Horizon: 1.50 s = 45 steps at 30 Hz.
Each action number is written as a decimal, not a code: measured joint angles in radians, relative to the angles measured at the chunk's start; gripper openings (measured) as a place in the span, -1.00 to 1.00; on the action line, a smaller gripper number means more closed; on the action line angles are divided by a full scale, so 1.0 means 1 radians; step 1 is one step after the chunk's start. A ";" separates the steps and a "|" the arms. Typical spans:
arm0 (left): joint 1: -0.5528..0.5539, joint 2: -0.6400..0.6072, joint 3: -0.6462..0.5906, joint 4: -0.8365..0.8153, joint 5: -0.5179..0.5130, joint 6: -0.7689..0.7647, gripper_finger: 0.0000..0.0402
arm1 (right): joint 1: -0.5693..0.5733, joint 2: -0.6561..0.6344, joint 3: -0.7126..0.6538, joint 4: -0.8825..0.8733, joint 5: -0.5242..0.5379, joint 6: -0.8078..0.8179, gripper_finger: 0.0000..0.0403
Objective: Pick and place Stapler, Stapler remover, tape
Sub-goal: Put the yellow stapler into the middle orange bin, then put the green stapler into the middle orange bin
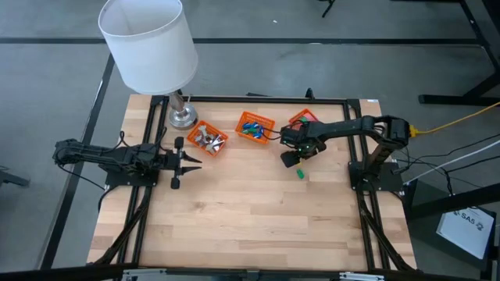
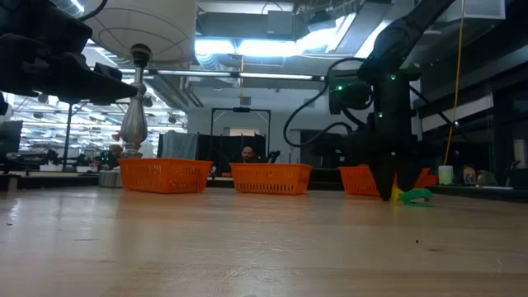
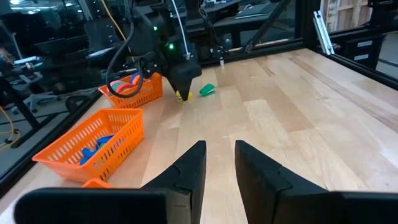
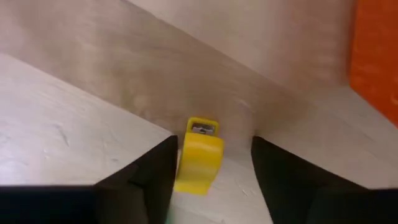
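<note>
While my left claw (image 1: 190, 161) waits near the left edge of the tabletop (image 1: 250, 218), its fingers drawn close with only a narrow gap and nothing between them, my right claw (image 4: 211, 165) points straight down at the wood with its fingers spread wide. A small yellow stapler (image 4: 199, 154) lies on the tabletop between those spread fingers, apart from both as far as my wrist view shows; I am not pinching it. A green piece (image 1: 299, 173) rests on the wood just beside my right claw, on the side away from the baskets. Close behind that claw stands an orange basket (image 1: 300, 118) holding coloured rolls of tape (image 3: 124, 84). Further along the same row sit a middle basket (image 1: 255, 125) with blue pieces and a third basket (image 1: 206, 139) with metal items, the last nearest my left claw. A lamp (image 1: 148, 43) with a white shade rises just beyond that third basket.
</note>
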<state>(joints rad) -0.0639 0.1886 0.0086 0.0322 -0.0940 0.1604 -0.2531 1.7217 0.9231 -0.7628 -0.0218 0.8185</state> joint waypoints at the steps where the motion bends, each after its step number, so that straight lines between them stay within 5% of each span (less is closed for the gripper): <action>1: 0.000 0.000 0.000 0.000 0.000 0.000 -0.59 | 0.003 0.001 0.001 0.002 0.001 -0.010 -0.02; 10: 0.000 0.000 0.000 0.000 0.000 0.000 -0.61 | 0.005 -0.001 0.001 0.006 -0.001 -0.059 -0.64; 24: 0.000 0.000 0.000 0.001 -0.001 0.000 -0.60 | 0.005 0.004 0.199 0.106 -0.006 -0.282 -0.54; 30: 0.000 0.000 0.000 0.001 -0.001 0.000 -0.61 | 0.000 0.003 0.284 0.245 0.080 -0.416 -0.62; 45: 0.000 0.000 0.000 0.001 -0.001 0.000 -0.60 | -0.032 0.002 0.298 0.443 0.183 -0.540 -0.42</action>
<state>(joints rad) -0.0639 0.1886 0.0086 0.0330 -0.0948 0.1601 -0.2853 1.7241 1.2213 -0.3202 0.1608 0.2785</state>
